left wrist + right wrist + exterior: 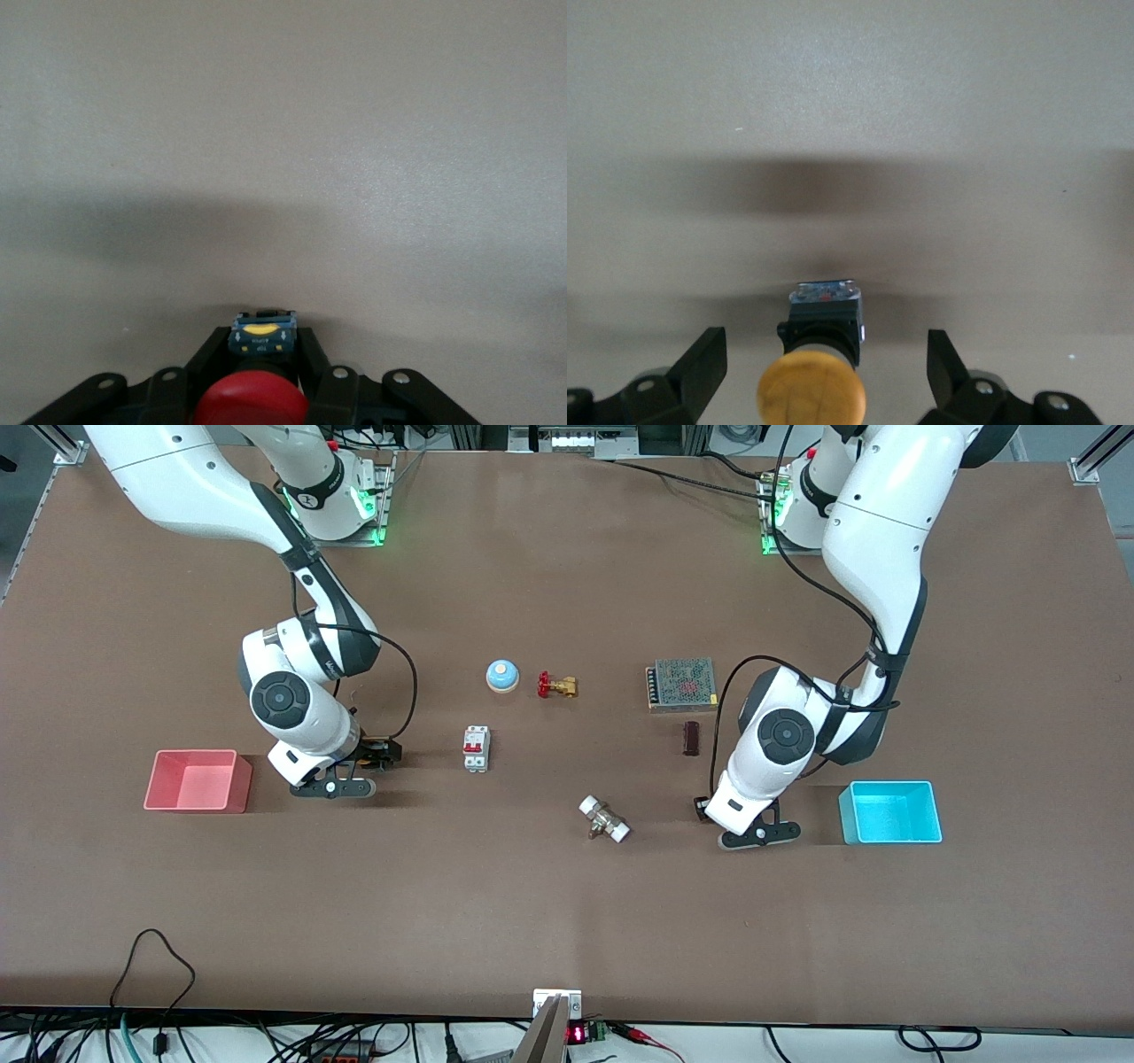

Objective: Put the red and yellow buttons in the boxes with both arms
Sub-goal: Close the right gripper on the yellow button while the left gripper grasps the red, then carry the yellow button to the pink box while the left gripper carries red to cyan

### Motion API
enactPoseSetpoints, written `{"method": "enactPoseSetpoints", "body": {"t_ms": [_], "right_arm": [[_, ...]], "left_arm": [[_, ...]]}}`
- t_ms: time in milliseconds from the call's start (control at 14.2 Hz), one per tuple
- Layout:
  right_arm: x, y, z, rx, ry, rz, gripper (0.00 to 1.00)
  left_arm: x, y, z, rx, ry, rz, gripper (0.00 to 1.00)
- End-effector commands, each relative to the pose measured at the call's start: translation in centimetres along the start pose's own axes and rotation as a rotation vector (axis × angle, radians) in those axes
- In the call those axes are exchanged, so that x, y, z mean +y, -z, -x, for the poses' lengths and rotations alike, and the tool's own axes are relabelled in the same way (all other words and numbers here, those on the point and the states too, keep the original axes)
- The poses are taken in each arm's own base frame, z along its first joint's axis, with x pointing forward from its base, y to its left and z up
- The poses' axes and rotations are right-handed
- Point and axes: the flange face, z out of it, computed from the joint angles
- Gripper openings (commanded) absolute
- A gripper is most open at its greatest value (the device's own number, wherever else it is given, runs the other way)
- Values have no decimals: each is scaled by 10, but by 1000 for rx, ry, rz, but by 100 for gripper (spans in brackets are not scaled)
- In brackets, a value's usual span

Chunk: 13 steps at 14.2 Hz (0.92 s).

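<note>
Left gripper: fingers closed in against the black body of the red button. Its long axis runs out along the gripper's own axis, red cap back toward the wrist, black base with a yellow mark pointing out past the fingertips. In the front view this gripper hangs low over bare table, between the white-ended fitting and the cyan box. The box lies sideways from the claw, toward the left arm's end of the table, near but not under it. The left arm is plainly the nearer one to this box.

Right gripper: fingers spread wide, with a clear gap on each side of the yellow button. The button sits between them, untouched by either finger as far as this view shows. Same orientation: orange-yellow cap toward the wrist, black base pointing outward, long axis along the approach line. In the front view the gripper is low at the table, beside the pink box; the box lies toward the right arm's end.

Judgement: the right claw must close across the button's body before any carry; the left needs a sideways move until the base is over the cyan opening.
</note>
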Motion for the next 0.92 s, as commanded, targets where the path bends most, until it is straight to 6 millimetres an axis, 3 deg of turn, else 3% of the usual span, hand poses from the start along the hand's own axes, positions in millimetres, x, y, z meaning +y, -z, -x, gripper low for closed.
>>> {"method": "enactPoseSetpoints", "body": {"t_ms": [0, 141, 352, 493, 634, 704, 775, 845], "right_arm": [[-1, -3, 0, 8, -3, 7, 96], [-1, -7, 0, 3, -1, 8, 84], [-1, -6, 0, 3, -3, 7, 53], [-2, -6, 0, 4, -1, 6, 37], [-4, -3, -2, 14, -5, 2, 23], [-3, 3, -4, 25, -32, -2, 20], [-1, 15, -7, 44, -41, -4, 20], [10, 40, -12, 77, -43, -5, 20]], "left_arm": [[-6, 42, -12, 40, -5, -18, 19], [-20, 84, -30, 45, -47, -37, 19], [-93, 137, -72, 13, -157, -79, 20], [-141, 159, -83, -46, -242, -102, 20], [-195, 158, -88, -108, -254, -114, 21], [-213, 151, -88, -124, -244, -115, 21], [-226, 136, -85, -144, -230, -116, 21], [-236, 126, -84, -148, -218, -115, 21]]}}
